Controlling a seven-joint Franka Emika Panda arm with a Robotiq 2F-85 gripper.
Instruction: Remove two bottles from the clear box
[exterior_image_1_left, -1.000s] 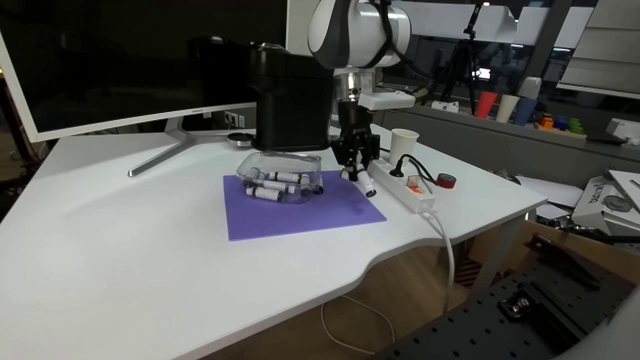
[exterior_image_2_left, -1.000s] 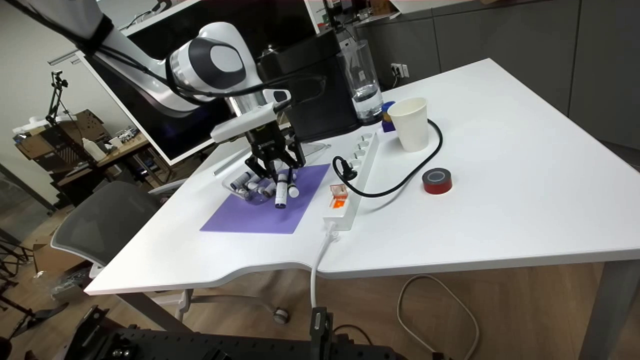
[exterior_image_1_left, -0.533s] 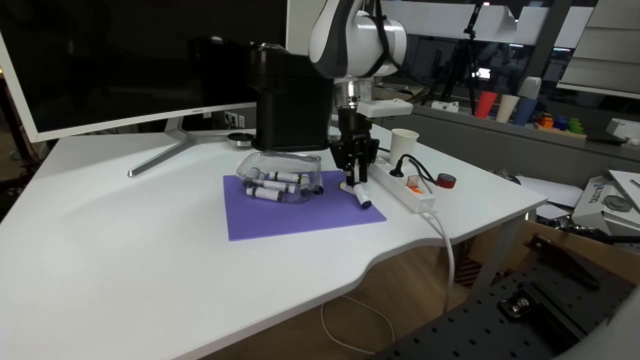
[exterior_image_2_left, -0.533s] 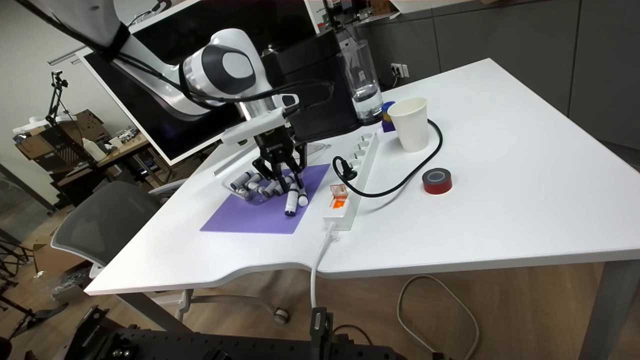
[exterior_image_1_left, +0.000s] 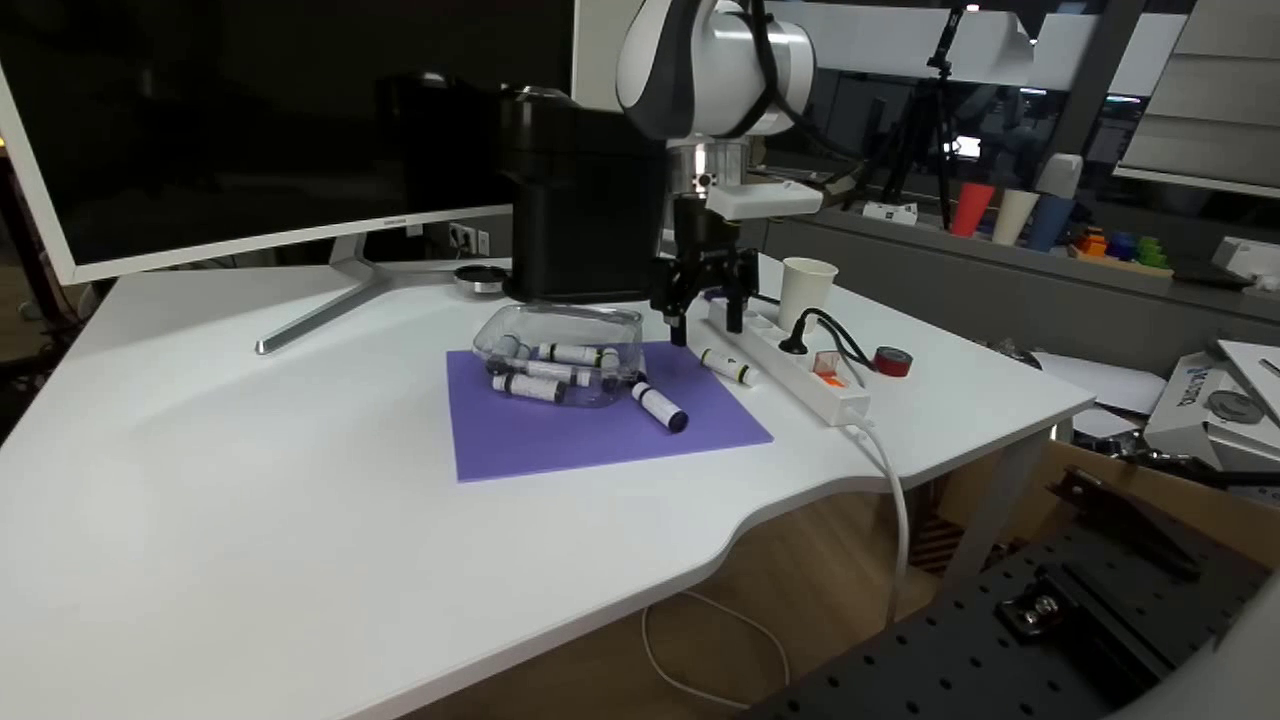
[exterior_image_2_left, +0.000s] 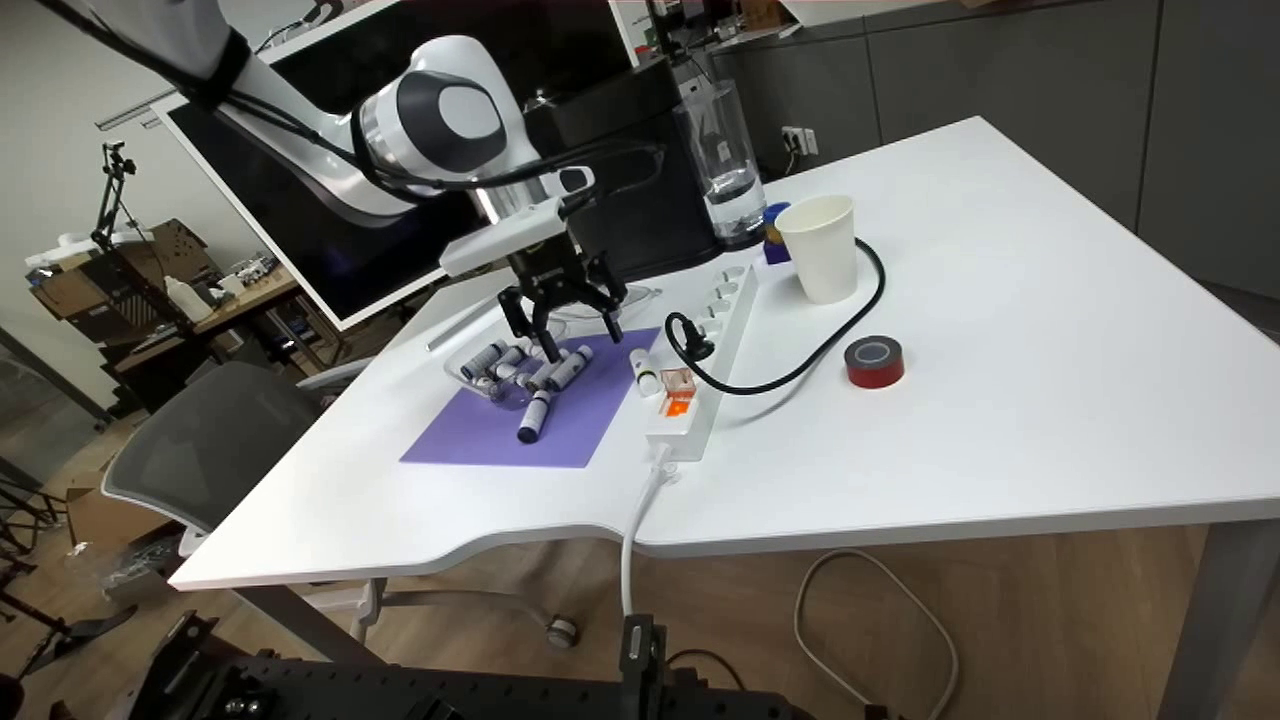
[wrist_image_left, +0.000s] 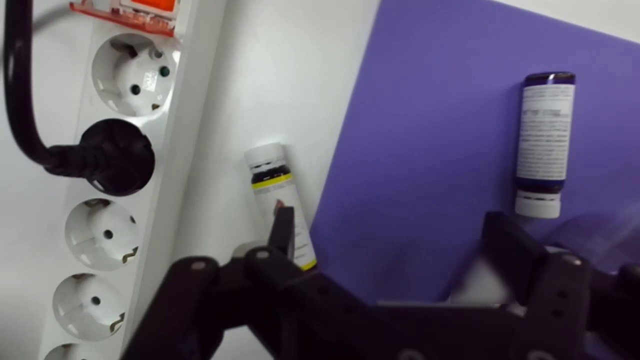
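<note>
My gripper (exterior_image_1_left: 707, 325) stands open above the far right part of the purple mat, its fingers (wrist_image_left: 285, 225) wide apart and nothing between them. A white-labelled bottle with a dark end (exterior_image_1_left: 660, 407) lies on the mat just right of the clear box (exterior_image_1_left: 560, 314). Another bottle, with yellow bands (wrist_image_left: 275, 200), lies on the white table between the mat's edge and the power strip; one finger partly covers it in the wrist view. Several more bottles (exterior_image_1_left: 530, 387) lie in the clear box, which appears tipped toward the front in an exterior view.
The white power strip (exterior_image_2_left: 712, 385) with a black plug (wrist_image_left: 117, 157) runs close beside the purple mat (exterior_image_1_left: 560, 445). Nearby stand a paper cup (exterior_image_2_left: 822, 250), a tall black machine (exterior_image_1_left: 585, 200) and a roll of tape (exterior_image_2_left: 874, 361). A monitor (exterior_image_1_left: 250, 120) rises at the back.
The gripper went down, opened and rose again, letting go of a bottle. The dark-ended bottle has rolled toward the box; the yellow-banded one has shifted toward the power strip.
</note>
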